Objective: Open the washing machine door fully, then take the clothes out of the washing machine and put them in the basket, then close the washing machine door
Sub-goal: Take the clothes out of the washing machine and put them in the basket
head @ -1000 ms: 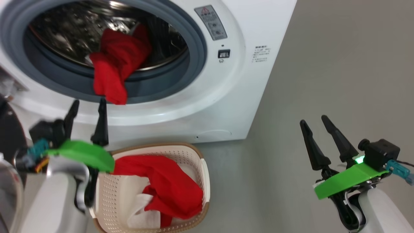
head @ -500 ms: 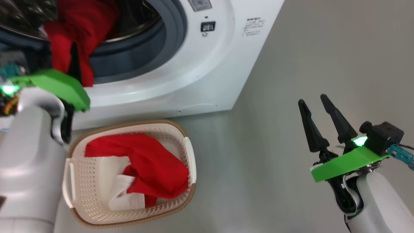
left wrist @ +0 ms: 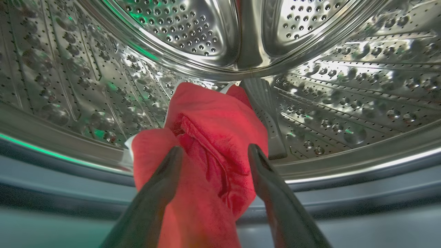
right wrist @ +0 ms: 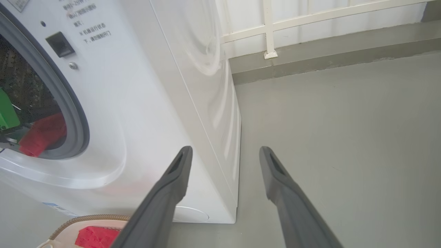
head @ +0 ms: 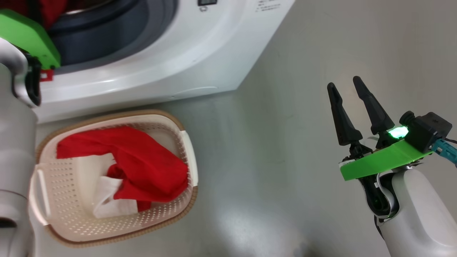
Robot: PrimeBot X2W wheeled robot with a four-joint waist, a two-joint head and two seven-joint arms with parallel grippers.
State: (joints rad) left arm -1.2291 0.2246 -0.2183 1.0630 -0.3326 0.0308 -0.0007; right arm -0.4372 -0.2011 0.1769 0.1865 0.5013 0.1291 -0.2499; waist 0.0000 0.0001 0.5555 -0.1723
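Clothes point(left wrist: 210, 117) are lying in the washer drum point(left wrist: 344, 86) — the left claw point(left wrist: 215, 148) is straddling them, jaws spread wide. More are sitting in the basket point(head: 188, 146); the right claw point(head: 343, 82) is hanging open above the floor point(head: 278, 160).

Floor point(head: 285, 150): smooth grey with a soft sheen. There is a pale, blurred glare patch near the bottom edge of the head view. A few faint scuffs, otherwise uniform.

Right wrist view: the same grey floor runs back to a low grey kerb point(right wrist: 327, 57), a raised strip along the foot of a white back wall. The kerb's top face is lighter than its front.

Above the kerb is a white rail point(right wrist: 344, 13), slanting across the view and crossed by a white upright post point(right wrist: 268, 24). The post ends in a small flared foot point(right wrist: 270, 54) resting on the kerb.
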